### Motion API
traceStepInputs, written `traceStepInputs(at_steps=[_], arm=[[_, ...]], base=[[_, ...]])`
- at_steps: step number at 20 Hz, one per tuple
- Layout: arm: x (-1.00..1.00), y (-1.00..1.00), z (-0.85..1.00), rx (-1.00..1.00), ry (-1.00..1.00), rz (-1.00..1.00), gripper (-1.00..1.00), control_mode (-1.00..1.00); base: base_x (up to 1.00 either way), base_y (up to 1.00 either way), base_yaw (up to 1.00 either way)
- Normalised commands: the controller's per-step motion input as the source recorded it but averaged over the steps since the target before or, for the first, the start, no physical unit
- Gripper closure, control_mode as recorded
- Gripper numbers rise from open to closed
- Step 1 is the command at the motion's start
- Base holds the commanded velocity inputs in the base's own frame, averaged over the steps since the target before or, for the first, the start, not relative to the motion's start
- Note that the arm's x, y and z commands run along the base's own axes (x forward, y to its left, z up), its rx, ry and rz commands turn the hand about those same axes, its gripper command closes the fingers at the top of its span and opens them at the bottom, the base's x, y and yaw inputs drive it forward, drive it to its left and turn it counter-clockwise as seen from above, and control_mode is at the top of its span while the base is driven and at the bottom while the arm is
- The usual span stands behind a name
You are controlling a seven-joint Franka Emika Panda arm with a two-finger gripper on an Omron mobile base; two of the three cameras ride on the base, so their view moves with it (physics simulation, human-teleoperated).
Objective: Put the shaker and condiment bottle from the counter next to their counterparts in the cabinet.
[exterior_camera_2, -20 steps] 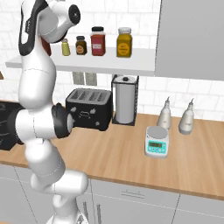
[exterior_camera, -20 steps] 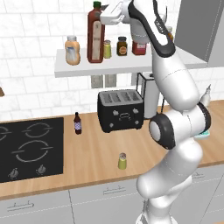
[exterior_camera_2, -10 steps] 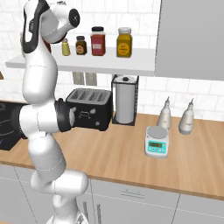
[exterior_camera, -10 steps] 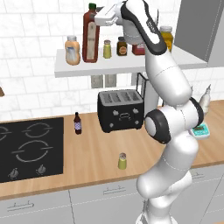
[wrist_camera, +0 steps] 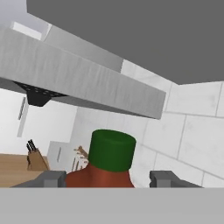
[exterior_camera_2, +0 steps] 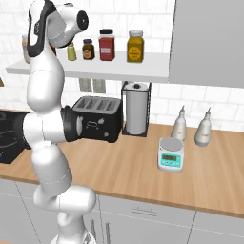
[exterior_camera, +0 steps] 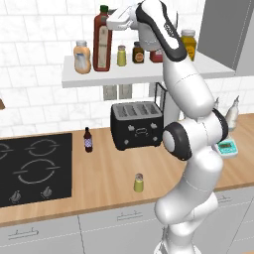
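The tall red-brown condiment bottle [exterior_camera: 101, 42] with its green cap [wrist_camera: 112, 150] stands upright on the white shelf [exterior_camera: 149, 74], just right of the squat orange bottle [exterior_camera: 82, 57]. My gripper [exterior_camera: 112, 21] is at the bottle's neck and open; in the hand view the fingertips [wrist_camera: 54, 178] flank the bottle's shoulders, with a gap on the right side. A yellow-green shaker [exterior_camera: 121, 55] stands on the shelf right of the red bottle. Its twin, the shaker [exterior_camera: 138, 182], stands alone on the wooden counter [exterior_camera: 99, 191] near the front edge.
Dark, red and yellow jars [exterior_camera_2: 108, 45] line the shelf up to the grey cabinet panel [exterior_camera: 228, 34]. On the counter stand a black toaster [exterior_camera: 136, 124], a tiny dark bottle [exterior_camera: 88, 140], a cooktop [exterior_camera: 30, 168], a paper-towel roll [exterior_camera_2: 136, 109], a scale [exterior_camera_2: 170, 155] and two grey dispensers [exterior_camera_2: 190, 127].
The arm carried the red bottle leftward along the shelf until it stood beside the orange bottle. The counter shaker has stayed put.
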Motion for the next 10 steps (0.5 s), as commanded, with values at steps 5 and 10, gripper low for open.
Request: traceStepInputs(at_steps=[5,10], arm=[[0.14,0.14,-0.34,0.0,0.0,0.0,1.0,-1.0],[0.06,0.24,-0.39,0.0,0.0,0.0,-1.0,-1.0]], base=[[0.0,0.0,0.0],[0.0,0.0,0.0]])
